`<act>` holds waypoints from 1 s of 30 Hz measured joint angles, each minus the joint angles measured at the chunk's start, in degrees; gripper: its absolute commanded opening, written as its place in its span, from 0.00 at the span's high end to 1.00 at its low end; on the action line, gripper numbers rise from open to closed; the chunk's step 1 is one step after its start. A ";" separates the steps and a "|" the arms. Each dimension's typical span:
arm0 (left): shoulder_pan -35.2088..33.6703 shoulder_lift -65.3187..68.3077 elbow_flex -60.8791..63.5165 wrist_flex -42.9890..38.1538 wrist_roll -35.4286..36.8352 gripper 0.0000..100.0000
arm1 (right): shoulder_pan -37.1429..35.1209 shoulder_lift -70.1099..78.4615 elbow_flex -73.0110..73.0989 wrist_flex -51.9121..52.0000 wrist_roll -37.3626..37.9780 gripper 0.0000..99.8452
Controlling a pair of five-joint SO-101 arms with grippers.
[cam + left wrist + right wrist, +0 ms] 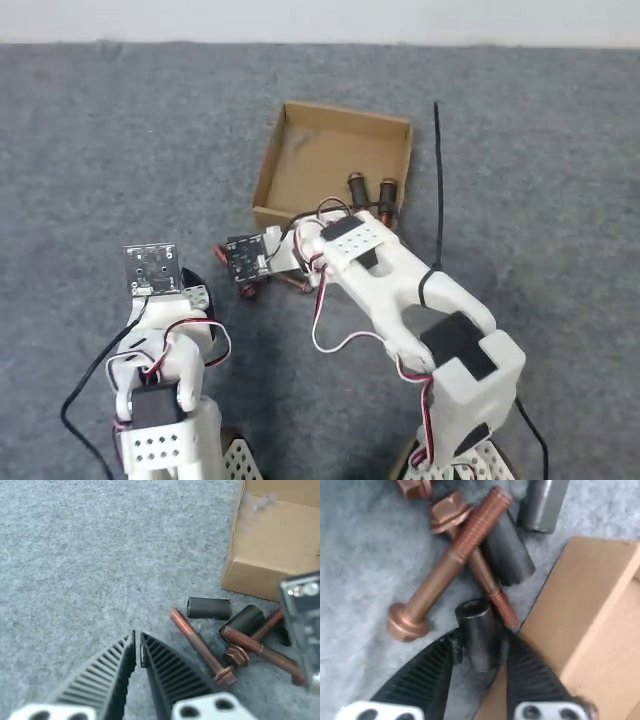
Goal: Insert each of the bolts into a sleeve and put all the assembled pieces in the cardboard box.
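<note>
Right gripper clasps one sleeve; three bolts loose.

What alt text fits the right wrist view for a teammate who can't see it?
The right gripper grips a black sleeve beside a corner of the cardboard box. Beyond it, two copper bolts lie crossed on the grey carpet, next to two more black sleeves.

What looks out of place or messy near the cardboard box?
Loose bolts and sleeves lie in a crisscrossed heap on the carpet beside the cardboard box corner, one bolt resting across another and a sleeve. The right end effector grips one sleeve. Nothing looks damaged.
</note>
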 measured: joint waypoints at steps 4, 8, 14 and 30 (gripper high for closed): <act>0.00 0.00 0.00 0.00 0.00 0.99 | 1.23 0.09 -2.02 5.10 -0.18 0.99; 0.00 0.00 0.00 0.00 0.00 0.99 | 2.81 0.18 -4.31 10.46 -0.18 0.99; 0.00 0.00 0.00 0.00 0.00 0.99 | 5.71 -0.79 -5.80 15.21 -7.03 0.99; 0.00 0.00 0.00 0.00 0.00 0.99 | 18.02 -7.03 -5.80 30.24 -54.51 0.99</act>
